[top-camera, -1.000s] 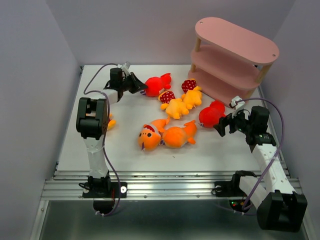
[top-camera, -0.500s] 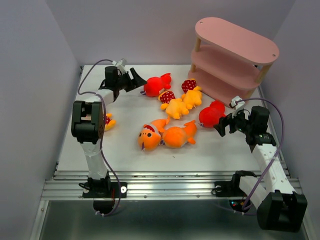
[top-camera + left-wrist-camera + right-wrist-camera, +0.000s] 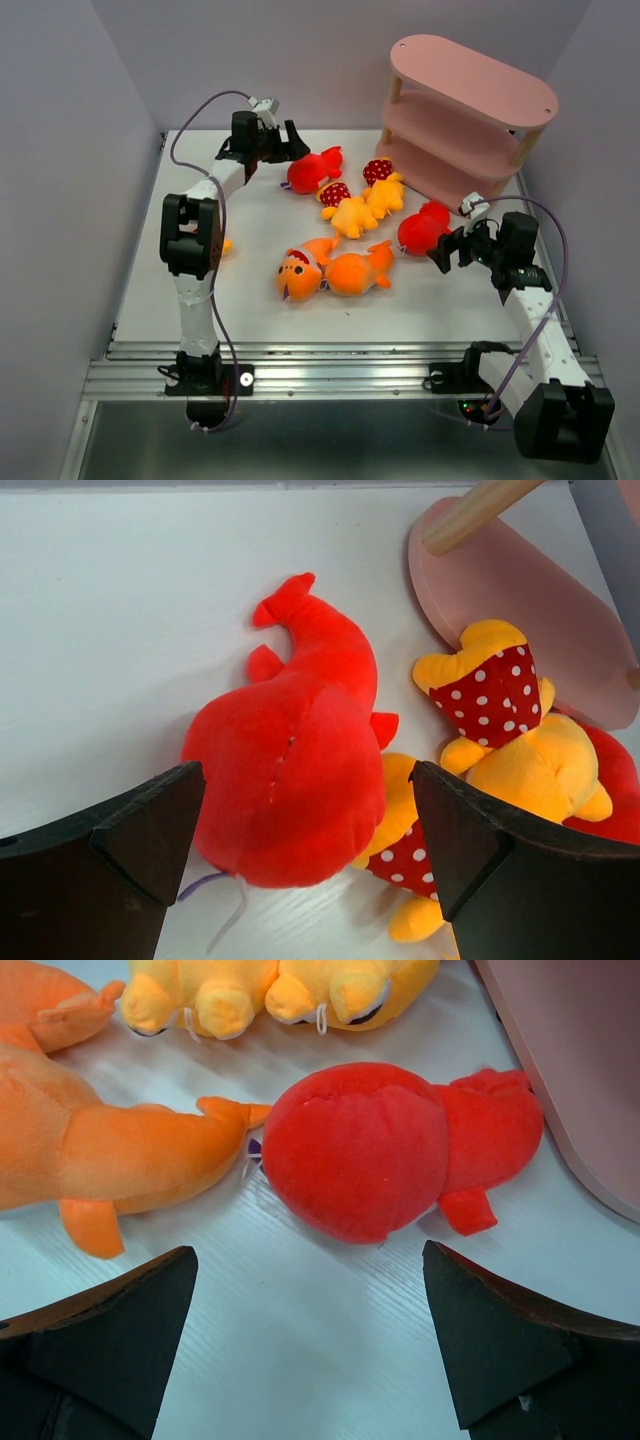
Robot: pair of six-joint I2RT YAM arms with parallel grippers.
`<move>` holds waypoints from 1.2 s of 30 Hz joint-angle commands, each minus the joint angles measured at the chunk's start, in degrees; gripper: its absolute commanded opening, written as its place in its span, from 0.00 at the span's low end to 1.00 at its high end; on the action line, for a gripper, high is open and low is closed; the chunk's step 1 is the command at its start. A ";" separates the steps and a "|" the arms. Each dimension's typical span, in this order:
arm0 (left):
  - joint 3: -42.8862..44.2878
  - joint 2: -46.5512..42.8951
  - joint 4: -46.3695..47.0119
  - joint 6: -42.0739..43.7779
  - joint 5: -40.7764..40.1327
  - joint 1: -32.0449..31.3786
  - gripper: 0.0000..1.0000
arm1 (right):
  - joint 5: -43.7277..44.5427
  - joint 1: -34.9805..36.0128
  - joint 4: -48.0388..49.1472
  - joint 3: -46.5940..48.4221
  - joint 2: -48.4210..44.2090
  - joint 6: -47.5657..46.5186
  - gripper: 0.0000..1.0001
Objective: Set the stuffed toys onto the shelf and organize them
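The left fingers point(image 3: 284, 142) gape wide, empty, by a red shark point(image 3: 312, 170) lying far back on the bench point(image 3: 250, 305). The right fingers point(image 3: 441, 253), equally wide, face the other red shark point(image 3: 423, 228) beside the shelf point(image 3: 470, 75).

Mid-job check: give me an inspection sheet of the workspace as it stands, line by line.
Surface: white table, toys lying loose across its middle.
Job's things: pink shelf at the far right, no toy seen on it; far red shark; near red shark; toothy orange shark beside second orange shark; near yellow figure touching far yellow figure; third yellow figure mostly hidden behind the left arm.
Clutter: nothing seen.
Grippers: left gripper open, at the far red shark, holding nothing; right gripper open, facing the near red shark, holding nothing.
Cables: left cable and right cable loop above their arms.
Surroundings: plain walls; metal rail at the near edge.
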 commanded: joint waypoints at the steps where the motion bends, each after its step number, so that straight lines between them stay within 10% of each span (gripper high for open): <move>1: 6.63 4.29 -4.99 2.56 -0.87 -2.52 0.94 | 0.30 -0.46 0.37 2.04 0.04 -0.89 1.00; 16: 5.76 6.85 -6.84 0.98 1.68 -2.88 0.00 | 1.00 -0.46 0.37 1.95 -0.40 -0.98 1.00; 23: 1.03 3.43 0.34 -5.33 9.05 -0.95 0.00 | 1.35 -0.46 0.37 1.95 -0.49 -1.16 1.00; 36: -18.05 -0.72 66.84 -60.58 31.30 6.00 0.00 | -2.25 -0.46 0.20 1.51 -2.51 -1.69 1.00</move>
